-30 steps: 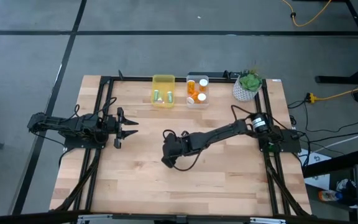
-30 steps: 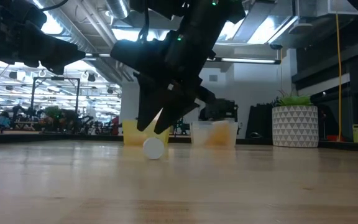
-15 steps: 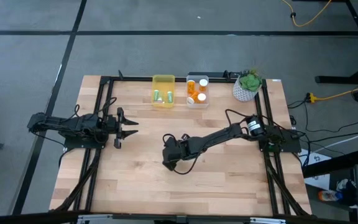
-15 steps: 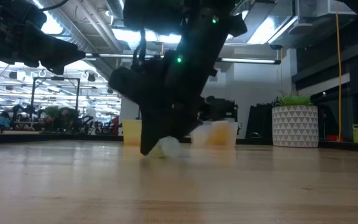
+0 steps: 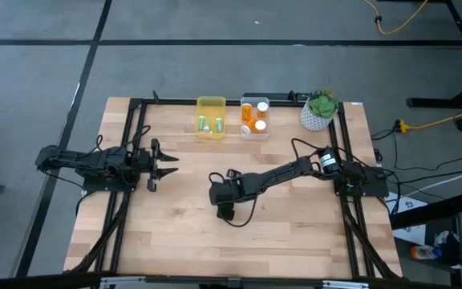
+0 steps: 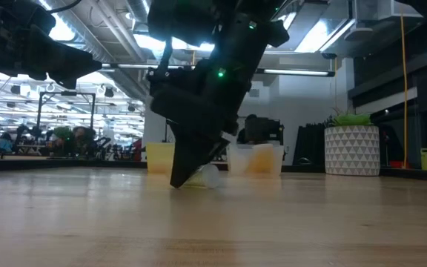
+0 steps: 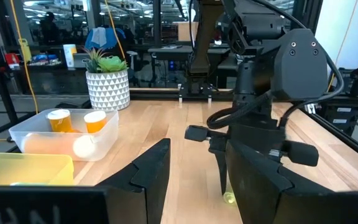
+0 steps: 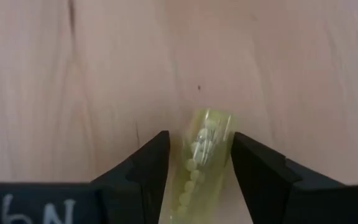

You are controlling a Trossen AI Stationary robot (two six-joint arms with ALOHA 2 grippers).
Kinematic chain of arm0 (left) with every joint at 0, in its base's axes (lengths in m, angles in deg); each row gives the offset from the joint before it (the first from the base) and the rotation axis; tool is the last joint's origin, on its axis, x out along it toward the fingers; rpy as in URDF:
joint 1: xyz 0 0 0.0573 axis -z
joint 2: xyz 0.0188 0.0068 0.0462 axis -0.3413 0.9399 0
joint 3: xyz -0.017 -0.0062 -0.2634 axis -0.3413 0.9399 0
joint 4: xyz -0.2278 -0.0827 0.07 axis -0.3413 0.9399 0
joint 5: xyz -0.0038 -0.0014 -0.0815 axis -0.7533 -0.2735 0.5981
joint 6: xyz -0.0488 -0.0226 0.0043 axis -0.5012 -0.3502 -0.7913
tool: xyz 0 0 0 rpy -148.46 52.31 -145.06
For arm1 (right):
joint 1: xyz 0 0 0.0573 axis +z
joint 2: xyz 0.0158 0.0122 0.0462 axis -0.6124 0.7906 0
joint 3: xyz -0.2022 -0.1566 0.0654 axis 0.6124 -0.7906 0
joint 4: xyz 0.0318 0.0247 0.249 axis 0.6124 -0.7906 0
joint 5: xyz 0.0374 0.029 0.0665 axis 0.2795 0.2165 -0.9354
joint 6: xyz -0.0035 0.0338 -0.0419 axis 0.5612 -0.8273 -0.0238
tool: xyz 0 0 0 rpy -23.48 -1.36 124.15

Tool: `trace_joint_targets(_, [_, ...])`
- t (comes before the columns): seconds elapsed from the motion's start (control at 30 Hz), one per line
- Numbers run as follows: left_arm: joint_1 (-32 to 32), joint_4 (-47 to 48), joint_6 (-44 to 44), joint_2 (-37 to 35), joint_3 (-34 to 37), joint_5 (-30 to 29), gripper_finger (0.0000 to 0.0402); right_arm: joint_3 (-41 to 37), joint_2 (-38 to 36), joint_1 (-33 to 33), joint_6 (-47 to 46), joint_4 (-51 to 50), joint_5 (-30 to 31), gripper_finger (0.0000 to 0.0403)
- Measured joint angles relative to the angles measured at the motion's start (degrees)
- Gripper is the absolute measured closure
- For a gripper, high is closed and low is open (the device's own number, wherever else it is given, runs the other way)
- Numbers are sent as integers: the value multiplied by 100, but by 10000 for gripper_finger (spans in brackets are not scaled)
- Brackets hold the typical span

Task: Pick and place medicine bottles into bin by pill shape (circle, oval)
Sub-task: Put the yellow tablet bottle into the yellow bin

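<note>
A yellow-green bottle (image 8: 205, 155) with small round pills lies on its side on the table; its pale cap end shows in the low view (image 6: 210, 176). My right gripper (image 8: 199, 168) is down at mid-table (image 5: 224, 209), open, one finger on each long side of the bottle. My left gripper (image 5: 165, 164) waits open at the table's left. The yellow bin (image 5: 210, 107) holds two green bottles. The clear bin (image 5: 254, 130) holds orange, white-capped bottles. My right gripper points down from above, its fingers (image 8: 247, 168) lying across the bottle beside its long sides (image 8: 225, 146). A narrow gap shows at one finger. Whether the other finger touches the bottle, I cannot tell. The bottle lies on the table.
A white-potted green plant (image 5: 320, 111) stands at the far right, next to the clear bin. Black rails (image 5: 127, 201) run along the table's left and right sides. Bare wood lies between the arms and toward the near edge.
My right gripper has come down to the table and tipped to point down, its fingers now on either side of the yellow-green bottle. The bottle has shifted a little toward the table's right.
</note>
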Motion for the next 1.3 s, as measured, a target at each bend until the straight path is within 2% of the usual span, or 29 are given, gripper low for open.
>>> trace_joint_targets(0.13, [0,0,0,0,0,0,253,0,-7,2,743,1,-24,228])
trace_joint_targets(0.3, [-1,0,2,-1,0,0,253,-2,-9,-4,866,-14,-251,228])
trace_joint_targets(0.8, [-2,0,-7,-2,0,0,253,-11,-9,-61,-149,-61,-327,230])
trace_joint_targets(1.13, [0,-2,-4,0,0,-2,253,-13,-9,-163,-225,11,-348,292])
trace_joint_targets(1.3, [-1,-1,-2,-1,0,-1,253,40,12,-283,-200,113,-374,296])
